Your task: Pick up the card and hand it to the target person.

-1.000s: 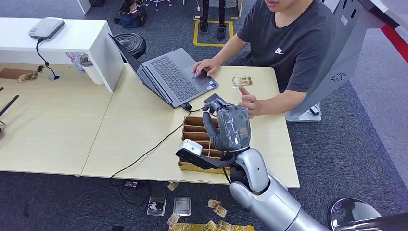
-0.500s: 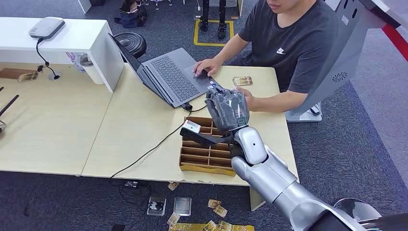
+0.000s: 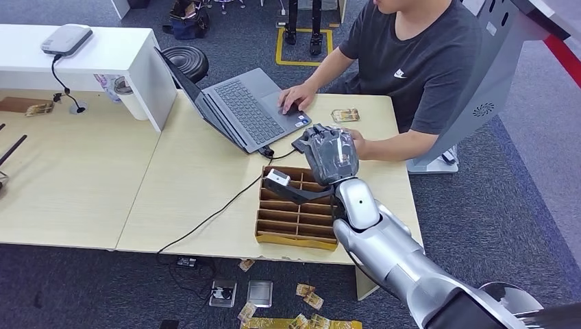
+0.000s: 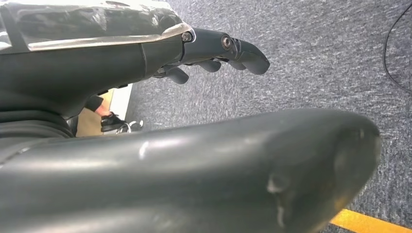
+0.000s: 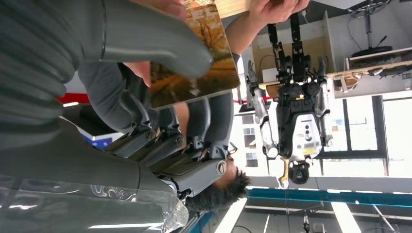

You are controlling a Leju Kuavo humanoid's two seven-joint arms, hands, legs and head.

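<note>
My right hand (image 3: 327, 152), thumb and fingers clamped on the card (image 5: 194, 58), has moved from over the divided tray (image 3: 296, 205) up to the person's hand (image 3: 356, 142) at frame centre; handover looks imminent.

The light wooden table (image 3: 192, 171) carried an open laptop (image 3: 240, 106) at twelve o'clock, a brown divided tray (image 3: 291, 212) near five, a card (image 3: 344, 115) at one, and a black cable (image 3: 212, 214) trailing toward six.
</note>
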